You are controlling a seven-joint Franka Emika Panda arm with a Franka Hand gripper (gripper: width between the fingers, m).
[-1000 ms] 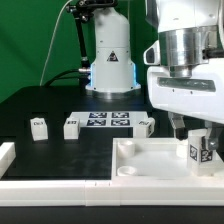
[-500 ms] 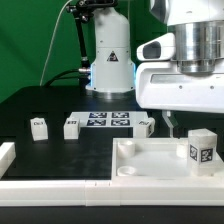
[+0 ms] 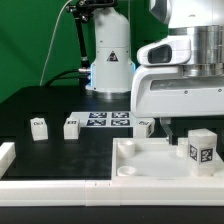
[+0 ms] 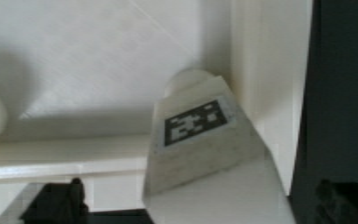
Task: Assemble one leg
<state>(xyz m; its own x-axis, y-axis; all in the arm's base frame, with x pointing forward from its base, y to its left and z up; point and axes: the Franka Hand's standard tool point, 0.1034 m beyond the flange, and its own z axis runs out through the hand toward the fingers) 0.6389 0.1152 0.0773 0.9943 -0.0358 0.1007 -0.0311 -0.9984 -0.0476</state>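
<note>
**Leg stands on panel, arm raised above it**

Exterior view: one leg (image 3: 201,149) stands upright on the white panel (image 3: 150,160) at the view's right, free of the gripper (image 3: 168,128), whose finger spread cannot be judged. Whether the leg is fully seated is unclear. Three more blocks (image 3: 72,127) and the marker board (image 3: 108,121) lie behind, blocking nothing.

Wrist view: the tagged leg (image 4: 206,130) rises between dark fingertips (image 4: 55,200), untouched.
</note>
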